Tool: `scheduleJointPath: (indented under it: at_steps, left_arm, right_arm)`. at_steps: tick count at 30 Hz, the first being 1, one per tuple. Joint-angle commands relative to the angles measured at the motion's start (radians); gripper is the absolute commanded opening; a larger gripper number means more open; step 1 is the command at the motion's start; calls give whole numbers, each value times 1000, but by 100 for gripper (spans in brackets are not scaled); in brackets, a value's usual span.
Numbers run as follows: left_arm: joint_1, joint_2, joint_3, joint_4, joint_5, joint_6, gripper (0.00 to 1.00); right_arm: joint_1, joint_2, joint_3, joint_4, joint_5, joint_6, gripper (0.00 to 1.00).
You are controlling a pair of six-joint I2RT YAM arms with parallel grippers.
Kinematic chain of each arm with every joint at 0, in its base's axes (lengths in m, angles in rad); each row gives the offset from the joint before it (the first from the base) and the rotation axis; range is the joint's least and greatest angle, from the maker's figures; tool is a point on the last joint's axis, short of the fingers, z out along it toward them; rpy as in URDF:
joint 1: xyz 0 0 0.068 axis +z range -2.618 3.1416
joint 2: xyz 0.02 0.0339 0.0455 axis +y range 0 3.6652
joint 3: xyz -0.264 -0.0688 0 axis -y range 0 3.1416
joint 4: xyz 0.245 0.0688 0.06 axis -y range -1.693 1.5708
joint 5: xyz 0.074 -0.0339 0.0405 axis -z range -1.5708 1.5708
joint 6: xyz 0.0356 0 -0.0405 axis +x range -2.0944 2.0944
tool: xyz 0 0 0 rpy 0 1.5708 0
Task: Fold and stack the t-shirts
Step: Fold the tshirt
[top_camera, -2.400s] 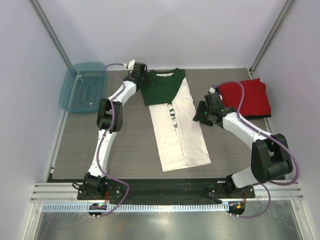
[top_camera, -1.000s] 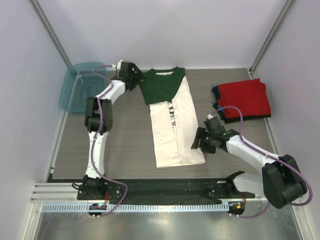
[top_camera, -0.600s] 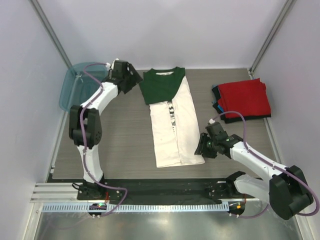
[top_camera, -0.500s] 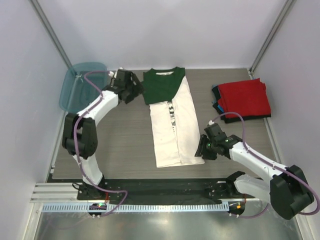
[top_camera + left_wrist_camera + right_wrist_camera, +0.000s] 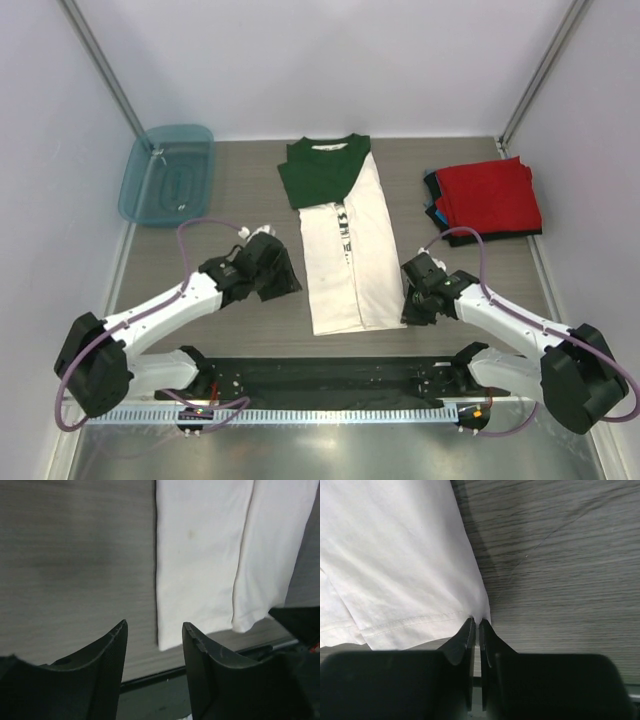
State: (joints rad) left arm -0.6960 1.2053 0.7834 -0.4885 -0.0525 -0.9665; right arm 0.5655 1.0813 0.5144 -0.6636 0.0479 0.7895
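**Grey surface: right claw pinches shirt corner, left claw parted at the other**

Grey wood-grain surface [image 5: 240, 215] carries a long, narrow-folded white t-shirt with dark green sleeves and black chest print [image 5: 352, 270], lying between the two arms with its collar at the far end.

The right claw [image 5: 408, 314] sits low at the shirt's near hem. In the right wrist view its fingers [image 5: 468, 635] are clenched almost together, and the shirt's outer hem corner runs into the thin slit at their tips, so it is grasping that corner. The rest of the white cloth spreads ahead and to the left of this claw.

The left claw [image 5: 292, 284] is released, its jaws parted about halfway with nothing clamped between them. In the left wrist view the shirt's other near corner lies just ahead of the gap, close to the right-hand finger [image 5: 197, 655]; whether cloth and finger touch cannot be told.

A stack of folded t-shirts [image 5: 488, 198], red on top with dark and blue edges below, lies well beyond the right claw. A teal plastic tub [image 5: 168, 172] stands well beyond the left claw.
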Motion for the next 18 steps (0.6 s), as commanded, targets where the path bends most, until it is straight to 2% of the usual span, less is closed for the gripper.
scheduleJointPath:
  at_steps: [1, 3, 7, 11, 14, 18]
  left_arm:
    - [-77, -81, -30, -59, -29, -75, 48]
    - [-114, -90, -32, -85, -40, -89, 48]
    - [-128, -119, -44, -172, -52, -89, 49]
    - [-126, -191, -119, -159, -23, -101, 52]
    - [-128, -207, -160, -141, 19, -121, 52]
    - [-138, -191, -190, -70, 49, -146, 51]
  right_arm:
    - [11, 19, 41, 1, 26, 4, 9]
    - [33, 26, 44, 13, 21, 8, 5]
    - [101, 54, 52, 50, 6, 63, 4]
    - [201, 88, 84, 85, 7, 122, 4]
    - [214, 95, 93, 84, -2, 119, 12]
    - [214, 75, 95, 38, 50, 110, 36]
